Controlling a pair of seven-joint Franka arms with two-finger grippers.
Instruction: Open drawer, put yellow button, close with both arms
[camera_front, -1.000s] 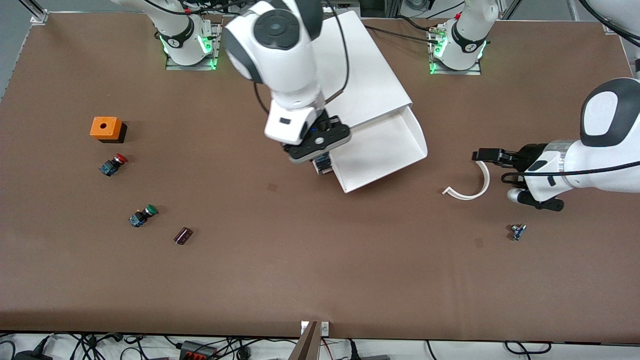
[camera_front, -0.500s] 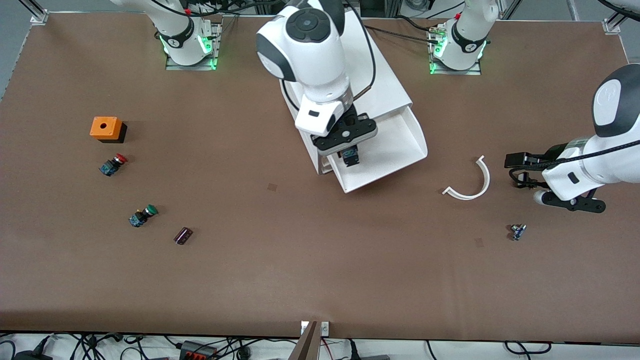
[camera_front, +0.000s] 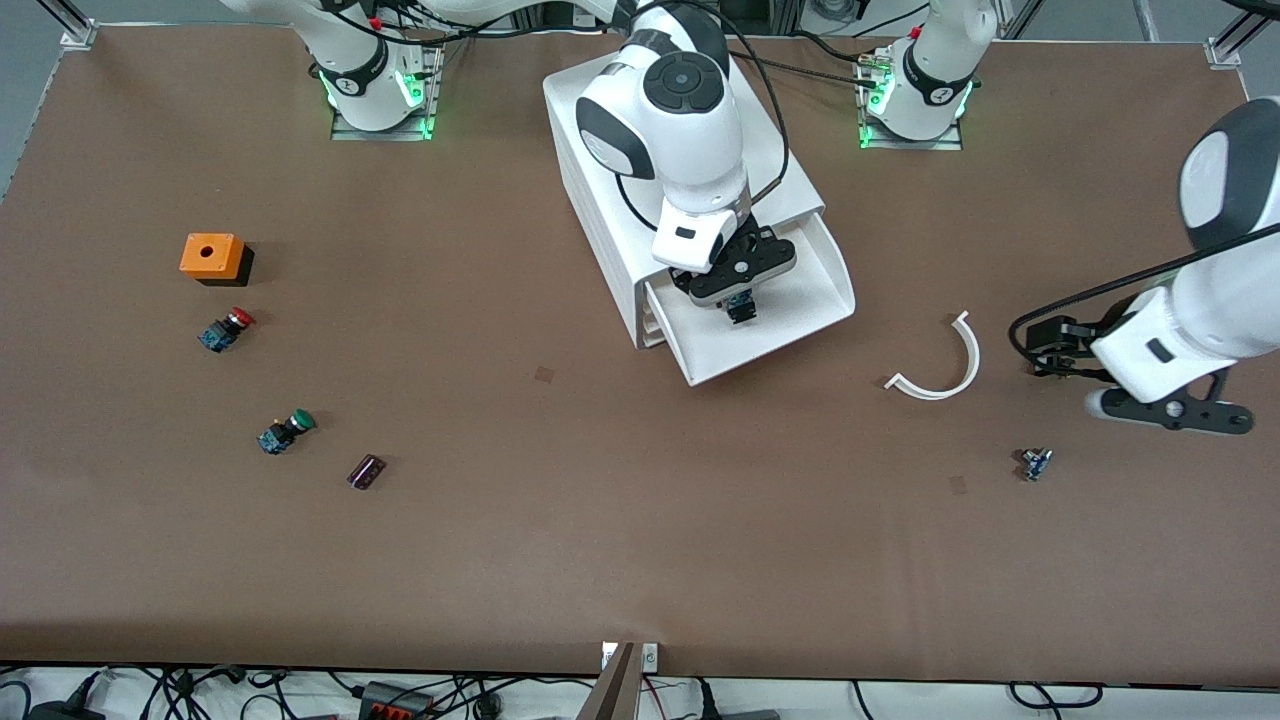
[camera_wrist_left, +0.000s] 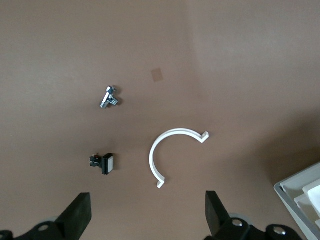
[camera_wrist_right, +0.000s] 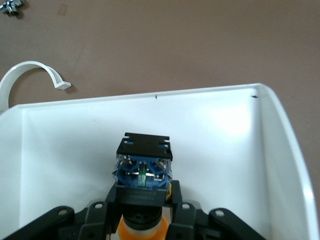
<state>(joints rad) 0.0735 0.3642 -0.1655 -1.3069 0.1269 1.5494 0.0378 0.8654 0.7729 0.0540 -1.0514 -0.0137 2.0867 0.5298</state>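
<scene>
The right gripper has moved from the drawer's edge to above its middle, clamped on the yellow button. The left gripper, wide open and empty, has drawn away from the white arc on the tabletop.

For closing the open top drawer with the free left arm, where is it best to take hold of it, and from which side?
Take the drawer by its front rim, the edge nearest the front camera, coming from the table in front of the cabinet. That rim is a thin raised wall and lies uncovered. The right claw holds the yellow button over the tray, so the left claw, open, should probably keep outside it.
</scene>
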